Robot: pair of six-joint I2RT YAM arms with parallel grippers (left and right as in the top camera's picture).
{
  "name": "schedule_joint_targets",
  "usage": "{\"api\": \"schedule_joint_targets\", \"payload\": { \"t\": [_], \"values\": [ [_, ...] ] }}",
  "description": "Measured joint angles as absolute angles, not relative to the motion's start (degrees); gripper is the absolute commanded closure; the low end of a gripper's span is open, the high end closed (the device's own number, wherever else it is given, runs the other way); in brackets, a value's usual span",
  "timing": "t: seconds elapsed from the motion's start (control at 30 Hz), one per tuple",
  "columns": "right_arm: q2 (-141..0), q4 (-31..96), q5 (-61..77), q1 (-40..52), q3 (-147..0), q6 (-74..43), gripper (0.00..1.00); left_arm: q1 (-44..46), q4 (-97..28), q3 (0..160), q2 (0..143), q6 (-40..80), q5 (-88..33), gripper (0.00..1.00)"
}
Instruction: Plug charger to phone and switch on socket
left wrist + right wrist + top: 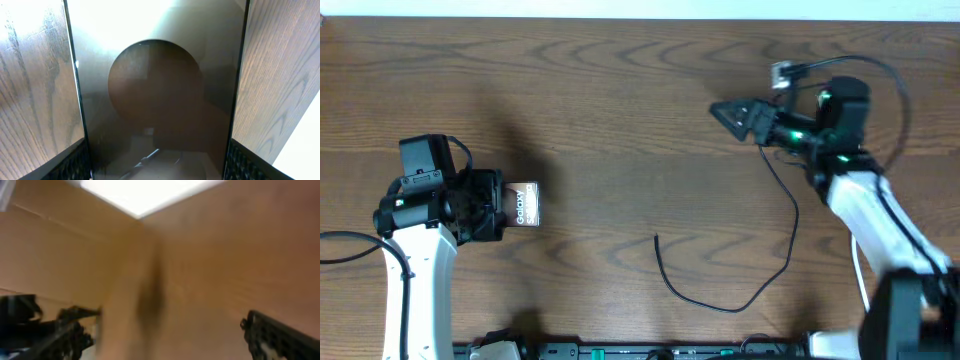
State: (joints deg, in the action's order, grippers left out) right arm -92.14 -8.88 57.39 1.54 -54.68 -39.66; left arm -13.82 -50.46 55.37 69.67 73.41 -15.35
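Wood counter (620, 120): left hand (510, 205) grips the phone (524, 205); right hand (720, 112) gapes empty, well apart. Charger (792, 235) lies loose between. Likely next: right hand fetches its plug tip.

Table (620, 110): dark brown wood with wavy grain; it reads lighter tan in both wrist views. Pale white band along the top edge of the overhead frame.

Phone (524, 205), left of centre: dark brown face, white lettering, pale patch. Same phone (155, 100) in the left wrist view: glossy screen shading grey to brown, dark brown disc mid-frame, thin black side edges.

Charger (740, 309): thin black line, lower centre.

Left gripper (510, 206): black, on a white arm. Its pads (75, 167): black, fine cross-hatch.

Right gripper (725, 112), upper right: black, green lights just behind it, white arm.
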Motion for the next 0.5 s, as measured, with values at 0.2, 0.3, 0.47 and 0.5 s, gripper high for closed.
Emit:
{"api": "schedule_joint_targets", "payload": {
  "t": [0.2,0.3,0.47,0.5],
  "values": [
    [-103.85,-16.36,60.66,3.86,-54.7,-60.6,0.01,-13.82,-50.46,55.37,69.67,73.41,-15.35,0.92],
    [-106.48,-17.43,61.23,7.18,-54.7,-64.18,0.01,-13.8,-50.46,55.37,69.67,73.41,-15.33,0.93],
    [-107.24,-19.0,61.21,14.72,-54.7,-64.84,0.01,-12.16,-50.3,55.37,70.24,73.47,-14.57,0.93],
    [-107.24,-19.97,61.14,16.29,-54.7,-64.49,0.01,-11.25,-50.3,55.37,70.63,73.47,-14.17,0.93]
  ]
}}
